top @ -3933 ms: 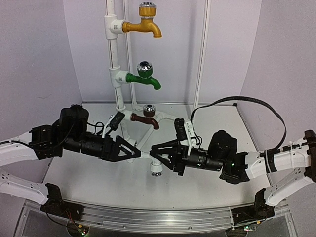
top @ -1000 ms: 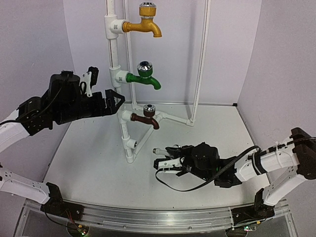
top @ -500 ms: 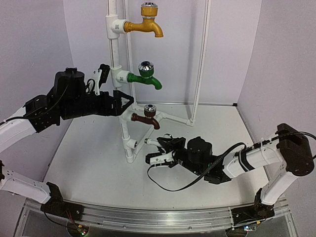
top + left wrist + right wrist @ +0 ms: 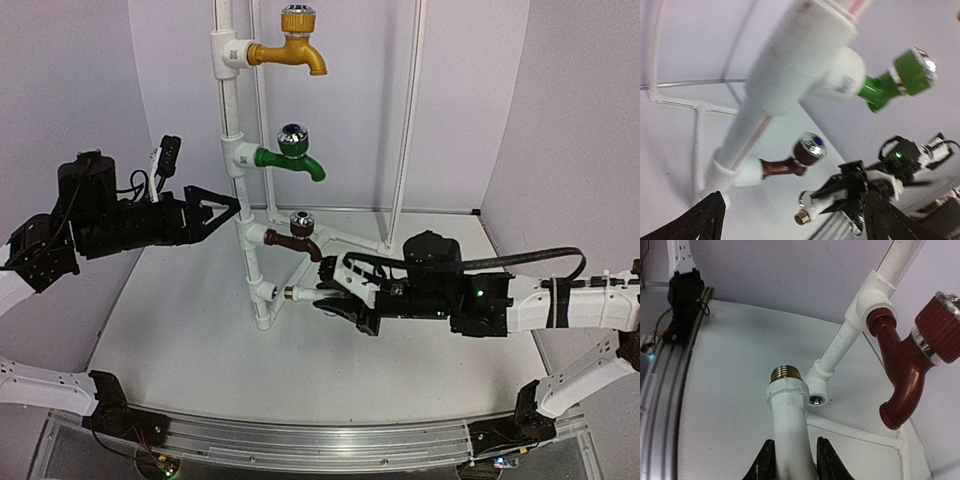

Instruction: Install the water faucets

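Observation:
On the white pipe stand (image 4: 232, 130) sit a yellow faucet (image 4: 290, 45), a green one (image 4: 290, 155) and a brown one (image 4: 297, 235). My right gripper (image 4: 335, 296) is shut on the white faucet (image 4: 306, 293), held level. Its brass thread (image 4: 786, 373) points at the lowest fitting (image 4: 818, 390), a short gap away, and that socket is bare. The black fingers (image 4: 767, 460) clamp the white faucet's body (image 4: 788, 430) below the brown faucet (image 4: 905, 370). My left gripper (image 4: 226, 212) stands open, left of the pipe, holding nothing. The left wrist view shows the white faucet (image 4: 822, 205) and the green faucet (image 4: 895, 80).
The stand's base pipes (image 4: 350, 240) lie on the white table. A thin upright pipe (image 4: 405, 120) rises at the back right. Purple walls close in the left, back and right. An aluminium rail (image 4: 300, 440) runs along the near edge.
My right gripper has swung the white faucet's threaded end towards the lowest fitting. My left gripper, still open, has drawn back to the left.

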